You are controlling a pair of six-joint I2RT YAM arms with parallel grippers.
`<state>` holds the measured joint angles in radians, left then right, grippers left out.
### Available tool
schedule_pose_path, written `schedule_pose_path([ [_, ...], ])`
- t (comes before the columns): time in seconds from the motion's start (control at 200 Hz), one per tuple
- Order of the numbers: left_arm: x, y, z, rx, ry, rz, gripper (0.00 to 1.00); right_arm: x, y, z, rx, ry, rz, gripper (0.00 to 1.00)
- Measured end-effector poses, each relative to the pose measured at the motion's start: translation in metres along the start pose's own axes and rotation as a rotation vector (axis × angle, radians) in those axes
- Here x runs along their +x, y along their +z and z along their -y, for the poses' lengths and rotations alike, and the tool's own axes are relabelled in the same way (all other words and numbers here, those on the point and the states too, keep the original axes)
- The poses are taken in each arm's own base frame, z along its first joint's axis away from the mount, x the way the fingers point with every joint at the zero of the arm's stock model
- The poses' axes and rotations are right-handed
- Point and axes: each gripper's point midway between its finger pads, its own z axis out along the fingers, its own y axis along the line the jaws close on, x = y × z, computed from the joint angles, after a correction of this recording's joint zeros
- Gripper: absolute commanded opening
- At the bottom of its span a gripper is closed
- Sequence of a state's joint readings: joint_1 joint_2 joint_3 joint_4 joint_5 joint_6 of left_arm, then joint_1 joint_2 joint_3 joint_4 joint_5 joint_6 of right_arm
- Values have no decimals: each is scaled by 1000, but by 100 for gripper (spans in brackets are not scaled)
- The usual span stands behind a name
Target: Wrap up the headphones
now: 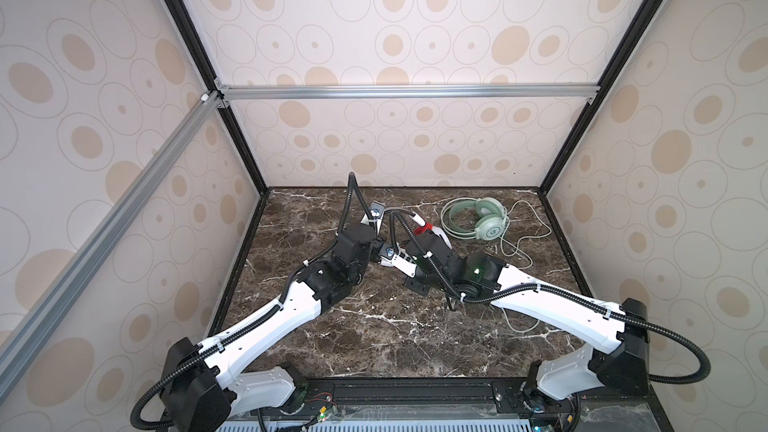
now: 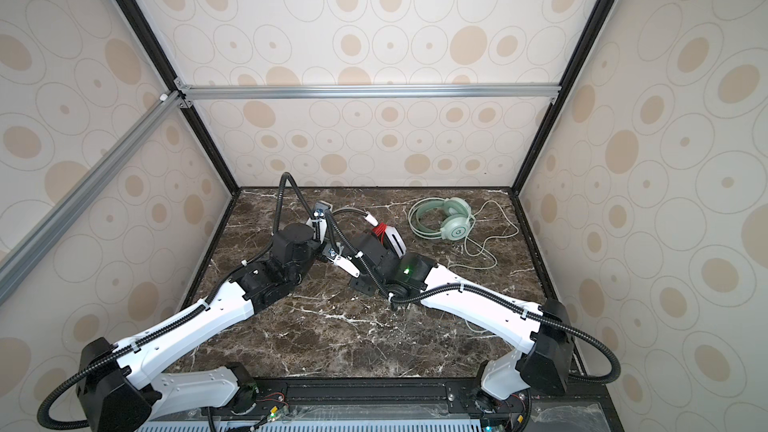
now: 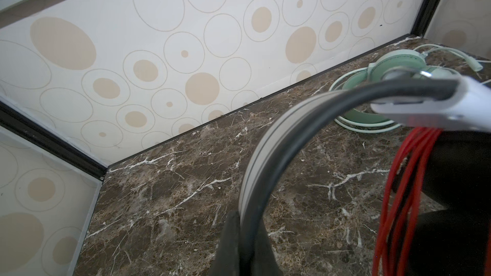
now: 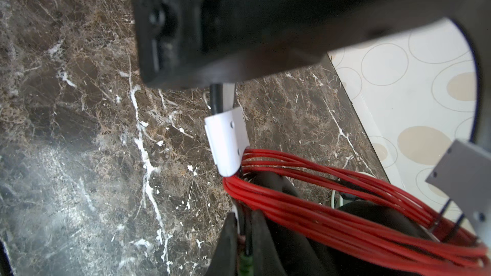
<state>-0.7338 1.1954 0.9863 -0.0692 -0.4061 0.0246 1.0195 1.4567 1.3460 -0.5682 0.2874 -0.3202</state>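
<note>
Left jaws clamp the white headset (image 3: 265,160) by its band, which arcs away from them, right jaws close by pinch the end of the red cord (image 4: 292,208), and the mint-green headset (image 1: 490,228) lies unwrapped beyond, nearer the right arm.

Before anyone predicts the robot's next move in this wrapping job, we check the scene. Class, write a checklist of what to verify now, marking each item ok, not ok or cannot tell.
1. Left gripper clamped on the white headset at its headband: ok.
2. Red cord wound round the white headset: ok, several turns bundled.
3. Right gripper holding the cord's end: cannot tell; it is shut on something thin and dark.
4. Mint-green headset wrapped: not ok, its pale cord sprawls loose on the table.
5. Pale cord clear of the right arm: not ok, it passes beneath the forearm.
</note>
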Motion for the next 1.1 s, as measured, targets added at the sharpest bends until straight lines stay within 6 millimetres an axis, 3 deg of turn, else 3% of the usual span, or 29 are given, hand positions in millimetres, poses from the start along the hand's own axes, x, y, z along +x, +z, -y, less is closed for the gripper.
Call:
schedule_pose_path([
  [0.355,1,-1,7,50,46,1,0,4,-3,1,-33,-64,-11,0],
  [0.695,0,-2,13,84,44,6,0,2,-14,4,-86,54,23,1],
  [1.1,-1,-2,18,115,44,9,0,9,-10,11,-40,42,-11,6],
])
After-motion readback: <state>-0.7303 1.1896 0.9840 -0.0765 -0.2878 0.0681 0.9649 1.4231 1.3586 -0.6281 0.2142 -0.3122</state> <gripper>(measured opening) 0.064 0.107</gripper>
